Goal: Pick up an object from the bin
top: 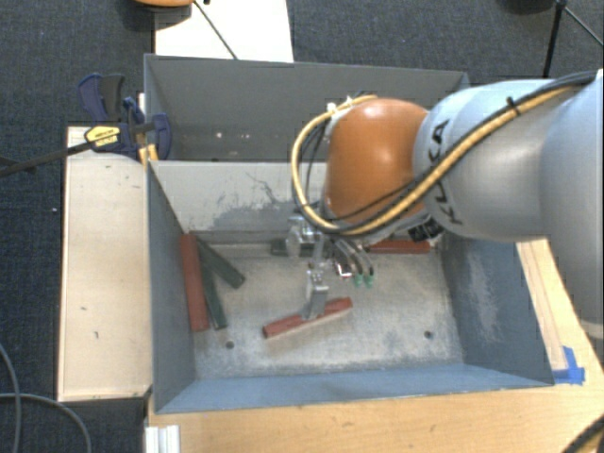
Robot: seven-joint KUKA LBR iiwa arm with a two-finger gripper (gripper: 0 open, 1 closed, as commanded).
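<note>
1. The gripper (319, 298) is seen at the right half of a reddish-brown bar (297, 323); whether the jaws are spread or pressed together cannot be told
2. That bar is laid flat mid-floor of the bin (491, 328), toward its front wall; it is judged stiff and light, best pinched across its narrow width
3. Counted: three reddish bars, including one by the left wall (195, 286) and one at the right (401, 246); two dark bars (223, 268) near the left wall

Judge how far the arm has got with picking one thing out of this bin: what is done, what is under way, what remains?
Done: the gripper is down inside the bin, right at the reddish-brown bar near the middle of the floor.
Under way: the grasp itself. The bar lies flat on the floor, so nothing is lifted yet.
Left: securing that bar and raising it out. The long red bar and dark bars by the left wall lie apart from the gripper.
</note>
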